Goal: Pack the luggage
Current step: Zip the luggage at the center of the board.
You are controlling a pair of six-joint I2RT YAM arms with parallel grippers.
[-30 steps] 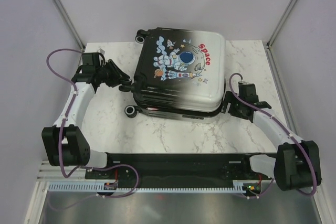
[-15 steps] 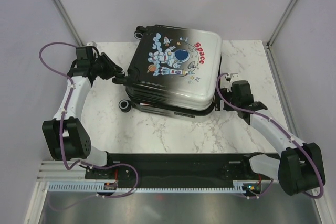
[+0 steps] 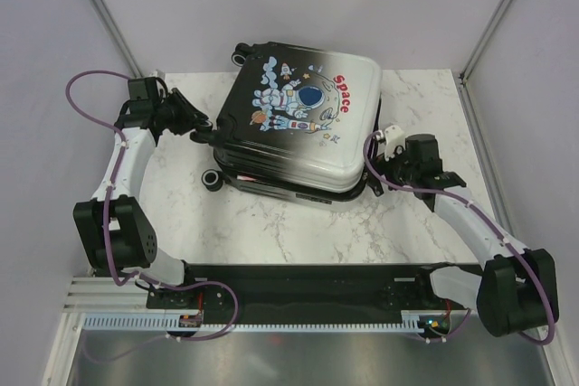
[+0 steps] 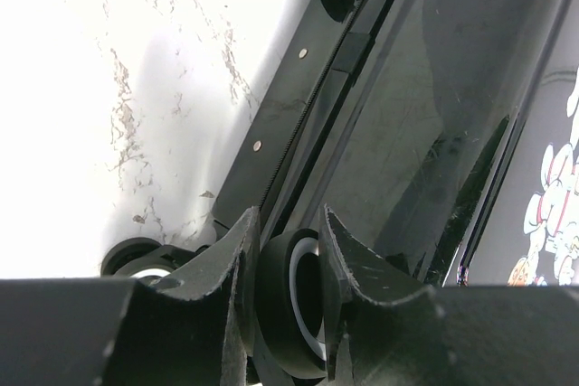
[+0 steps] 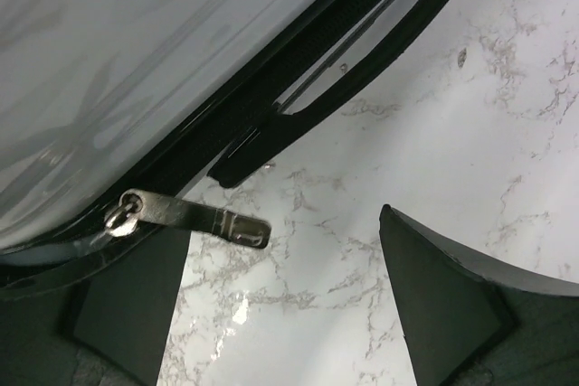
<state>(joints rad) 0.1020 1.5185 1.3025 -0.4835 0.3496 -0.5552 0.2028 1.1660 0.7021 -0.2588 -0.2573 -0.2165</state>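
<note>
The luggage (image 3: 294,124) lay flat toward the far edge of the desk (image 3: 271,232), lid down. Our left pincer (image 4: 289,246) was closed partway on a black wheel (image 4: 297,314), holding the case steady. Our right pincer (image 5: 285,287) stood wide open and empty, the zipper pull (image 5: 194,216) near one finger. We judged it best to centre on the tab, grip it squarely, then draw slowly along the seam.
</note>
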